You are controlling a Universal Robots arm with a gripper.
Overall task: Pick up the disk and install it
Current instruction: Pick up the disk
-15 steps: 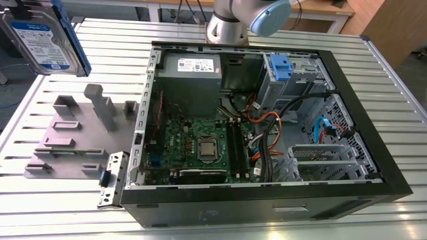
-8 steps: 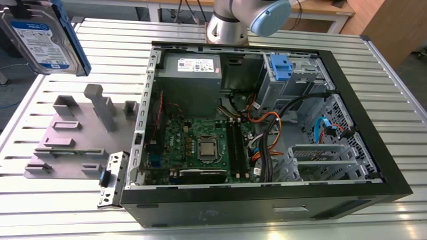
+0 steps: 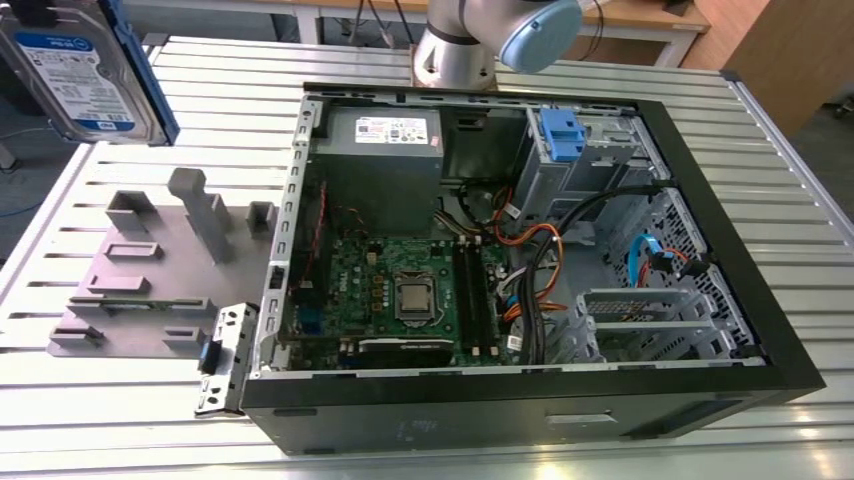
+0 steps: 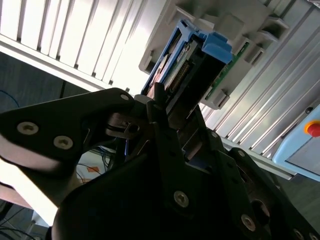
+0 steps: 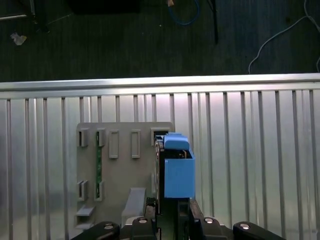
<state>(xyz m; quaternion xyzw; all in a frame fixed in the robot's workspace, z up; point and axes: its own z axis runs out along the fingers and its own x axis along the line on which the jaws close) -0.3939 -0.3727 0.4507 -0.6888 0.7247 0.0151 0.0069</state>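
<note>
My jaws are closed on the disk (image 5: 178, 175), which sits pinched on edge between my 2 fingers (image 4: 162, 130); in both wrist views its blue side rail faces away from my gripper (image 5: 172, 212). In the exterior view the disk (image 3: 80, 70) hangs in the air at the far end of the exterior view's left, label showing, clear of the slatted metal table (image 3: 787, 200). Below it lies the grey fixture plate (image 3: 147, 270) with its upright pegs and slots, and the first wrist view shows the disk above that plate's edge, not touching it. The open computer case (image 3: 534, 400) lies on the table to the exterior view's right of the plate, well apart from the disk, with a blue-latched drive cage (image 3: 561, 135) in its far corner
</note>
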